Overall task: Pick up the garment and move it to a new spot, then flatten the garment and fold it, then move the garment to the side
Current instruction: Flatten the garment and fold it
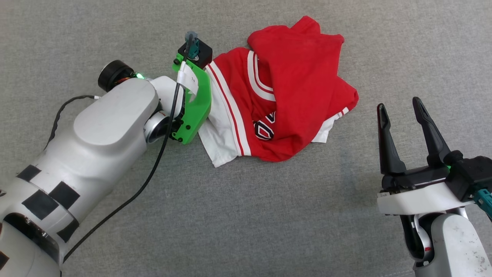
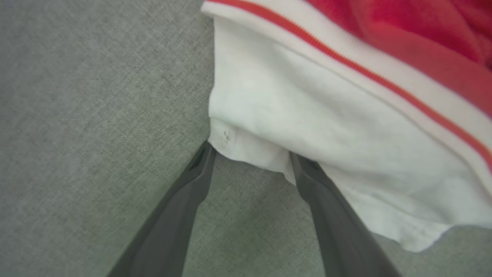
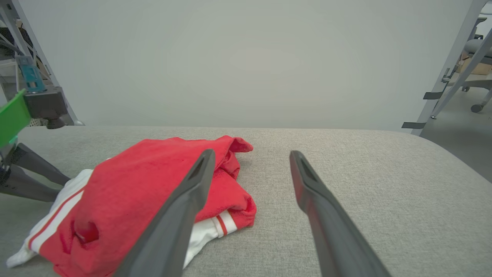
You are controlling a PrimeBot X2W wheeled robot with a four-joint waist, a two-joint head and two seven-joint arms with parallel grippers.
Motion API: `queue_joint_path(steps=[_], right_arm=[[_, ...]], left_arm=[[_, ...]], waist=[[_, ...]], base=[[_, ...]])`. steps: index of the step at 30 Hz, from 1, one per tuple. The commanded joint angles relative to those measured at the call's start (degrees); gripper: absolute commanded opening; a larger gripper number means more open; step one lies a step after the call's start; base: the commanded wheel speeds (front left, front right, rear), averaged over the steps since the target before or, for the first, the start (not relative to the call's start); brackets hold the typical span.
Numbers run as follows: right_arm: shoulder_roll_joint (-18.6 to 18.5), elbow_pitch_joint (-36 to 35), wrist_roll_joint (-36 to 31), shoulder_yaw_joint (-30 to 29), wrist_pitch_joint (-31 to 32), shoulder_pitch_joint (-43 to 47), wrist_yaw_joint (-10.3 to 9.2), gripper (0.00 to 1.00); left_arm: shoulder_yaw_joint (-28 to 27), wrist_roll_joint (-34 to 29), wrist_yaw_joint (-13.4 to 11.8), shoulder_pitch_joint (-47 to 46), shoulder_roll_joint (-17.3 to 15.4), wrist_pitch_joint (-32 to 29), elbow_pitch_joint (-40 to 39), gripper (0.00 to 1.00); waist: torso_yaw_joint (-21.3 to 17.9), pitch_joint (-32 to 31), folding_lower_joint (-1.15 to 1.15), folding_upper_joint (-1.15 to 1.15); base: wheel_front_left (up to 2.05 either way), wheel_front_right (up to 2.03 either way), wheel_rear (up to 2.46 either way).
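- The shirt [image 1: 292, 96] lies crumpled on the grey padded table [image 1: 269, 223].
- The left gripper [image 2: 250, 152] is spread wide, its tips at the shirt's white sleeve edge.
- The right gripper [image 1: 399, 104] is spread wide and empty, well apart from the shirt's right side.

print: the garment [image 1: 303, 88] folds over it, you can't read it | left wrist view: its red part blurs, cut by your frame's edge | left gripper [image 2: 250, 156]: hem covers one tip
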State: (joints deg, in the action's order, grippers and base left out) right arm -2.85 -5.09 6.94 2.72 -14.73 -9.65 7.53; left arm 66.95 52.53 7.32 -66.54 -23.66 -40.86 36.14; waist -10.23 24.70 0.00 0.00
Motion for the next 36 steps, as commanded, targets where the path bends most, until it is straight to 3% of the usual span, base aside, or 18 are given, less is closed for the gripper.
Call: queue_joint_path(steps=[1,3,11,16,24,28,32,36], right_arm=[[0.0,-0.1,0.6,-0.1,-0.3,-1.1,-0.04,1.00],[0.0,-0.1,0.6,-0.1,-0.3,-1.3,-0.04,1.00],[0.0,0.6,-0.2,-1.3,-0.3,0.1,-0.04,1.00],[0.0,0.8,-0.8,-1.7,-0.3,1.9,-0.04,1.00],[0.0,1.0,-1.4,-1.9,-0.3,3.4,-0.04,1.00],[0.0,1.1,-1.5,-1.7,-0.3,3.5,-0.04,1.00],[0.0,1.5,-1.5,-1.6,-0.3,3.7,-0.04,1.00],[0.0,1.9,-1.7,-1.8,-0.3,4.0,-0.04,1.00]], left_arm=[[3.0,0.8,0.2,3.6,0.6,-0.7,1.0,1.00],[3.7,1.4,0.2,3.3,0.2,-0.1,1.0,0.00],[3.3,3.4,0.2,2.4,-1.5,10.9,-0.9,0.00],[1.2,6.2,0.2,5.1,-6.6,16.8,-5.2,0.00],[-2.3,10.9,-3.0,12.0,-17.4,19.3,-10.9,0.00],[-3.1,13.2,-5.3,16.0,-20.8,19.7,-12.2,0.00],[-3.2,15.1,-7.2,19.7,-22.5,19.8,-11.5,0.00],[-2.7,16.2,-8.0,22.7,-22.0,20.5,-9.6,0.00]], waist=[[-0.3,0.6,0.00,0.00],[0.0,0.7,0.00,0.00],[2.7,-3.0,0.00,0.00],[4.8,-6.1,0.00,0.00],[7.0,-8.0,0.00,0.00],[7.0,-7.8,0.00,0.00],[6.4,-7.5,0.00,0.00],[6.0,-7.7,0.00,0.00]], base=[[0.00,0.00,0.00],[0.00,0.00,0.00],[0.00,0.00,0.00],[0.00,0.00,0.00],[0.00,0.00,0.00],[0.00,0.00,0.00],[0.00,0.00,0.00],[0.00,0.00,0.00]])
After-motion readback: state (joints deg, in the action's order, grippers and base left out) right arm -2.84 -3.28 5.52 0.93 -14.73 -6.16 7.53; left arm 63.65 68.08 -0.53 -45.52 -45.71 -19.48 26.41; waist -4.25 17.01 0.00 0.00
